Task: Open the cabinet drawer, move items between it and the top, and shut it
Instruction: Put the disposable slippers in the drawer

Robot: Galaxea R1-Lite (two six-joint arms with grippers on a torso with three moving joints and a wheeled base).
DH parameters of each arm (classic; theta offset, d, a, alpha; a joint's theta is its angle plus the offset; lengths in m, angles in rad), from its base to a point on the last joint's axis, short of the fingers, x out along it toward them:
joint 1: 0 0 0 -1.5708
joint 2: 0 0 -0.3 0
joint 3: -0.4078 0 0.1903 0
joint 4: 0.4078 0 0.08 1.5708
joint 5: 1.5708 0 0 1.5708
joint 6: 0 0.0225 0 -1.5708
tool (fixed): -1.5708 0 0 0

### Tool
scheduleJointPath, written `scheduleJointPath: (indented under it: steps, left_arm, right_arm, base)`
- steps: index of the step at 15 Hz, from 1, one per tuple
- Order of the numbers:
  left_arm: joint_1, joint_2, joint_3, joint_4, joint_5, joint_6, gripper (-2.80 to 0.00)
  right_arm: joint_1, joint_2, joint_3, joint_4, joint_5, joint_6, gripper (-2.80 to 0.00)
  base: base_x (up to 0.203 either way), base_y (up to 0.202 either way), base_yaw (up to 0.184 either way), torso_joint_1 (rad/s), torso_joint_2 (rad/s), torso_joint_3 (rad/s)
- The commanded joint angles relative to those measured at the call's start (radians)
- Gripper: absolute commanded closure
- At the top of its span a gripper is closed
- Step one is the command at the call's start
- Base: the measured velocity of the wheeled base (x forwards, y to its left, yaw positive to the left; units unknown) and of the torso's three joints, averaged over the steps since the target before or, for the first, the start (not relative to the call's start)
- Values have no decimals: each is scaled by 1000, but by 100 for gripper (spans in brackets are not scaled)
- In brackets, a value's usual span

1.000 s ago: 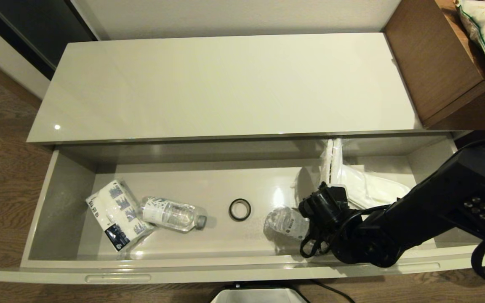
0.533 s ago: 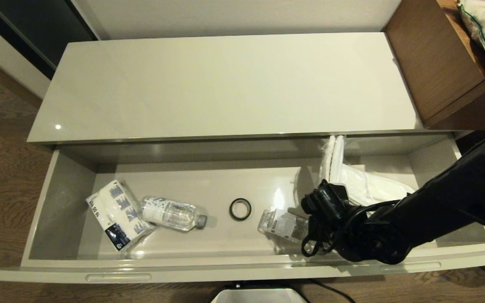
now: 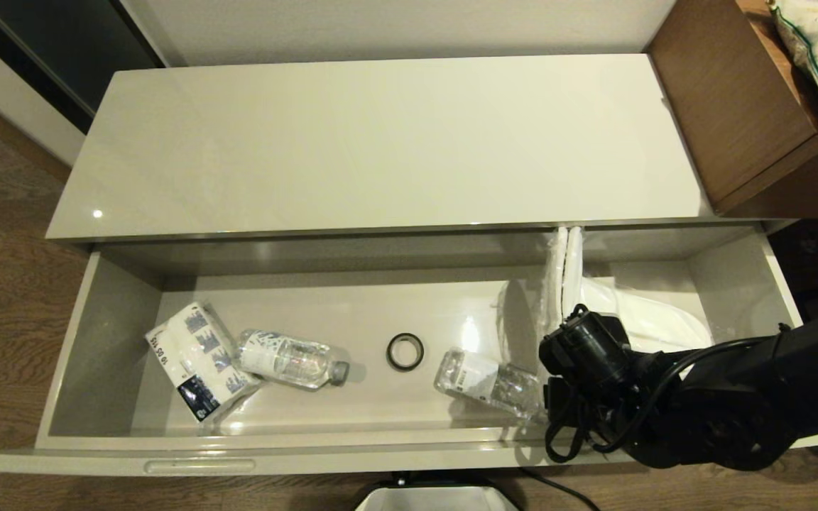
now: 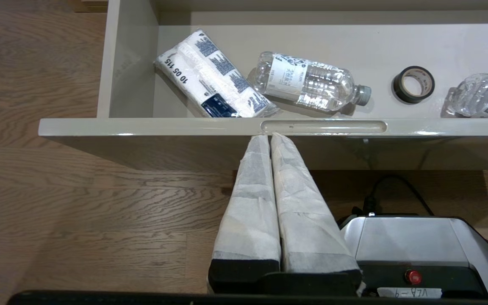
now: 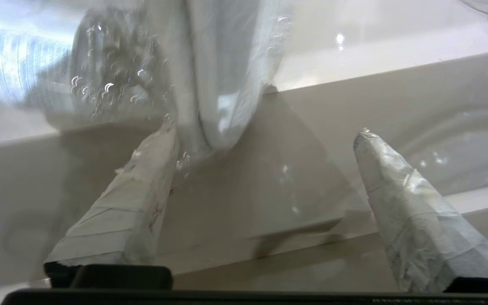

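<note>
Left gripper (image 4: 269, 140) parked below the drawer front, fingers pressed together, empty. Right gripper (image 5: 265, 140) low inside the open cabinet drawer (image 3: 409, 460) at its right end, fingers spread wide, holding nothing. Just beyond: bagged slippers (image 3: 615, 305) leaning on the back wall. Light, floppy, slick film; I'd pinch the slipper edge through the bag. Cabinet top (image 3: 380, 142) behind.

Right arm (image 3: 728, 411): matte black links, round joint housing, looped black cables. Right claw (image 5: 265, 135) and left claw (image 4: 269, 137): tapered fingers wrapped in white tape on black bases. Base (image 4: 413, 250): silver-grey housing, red button.
</note>
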Motion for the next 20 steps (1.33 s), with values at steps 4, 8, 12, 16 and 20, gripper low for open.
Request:
scheduleJointPath:
  steps: [4, 8, 12, 16, 20]
  left_arm:
    - [1, 0, 0, 0, 0, 0, 0]
    - [1, 0, 0, 1, 0, 1, 0]
    - [1, 0, 0, 1, 0, -1, 0]
    - [1, 0, 0, 0, 0, 1, 0]
    - [1, 0, 0, 1, 0, 1, 0]
  right_arm:
    - [-90, -10, -187, 2, -63, 38, -280]
    - [-167, -15, -369, 64, -68, 1, -280]
    - [-209, 42, -373, 55, -63, -11, -280]
    - [-256, 74, -348, 55, -51, -9, -280]
    - [-269, -29, -348, 74, -41, -37, -280]
  base:
    - [0, 0, 0, 0, 0, 0]
    - [0, 0, 0, 0, 0, 0]
    - [0, 0, 0, 0, 0, 0]
    - [0, 0, 0, 0, 0, 0]
    - [0, 0, 0, 0, 0, 0]
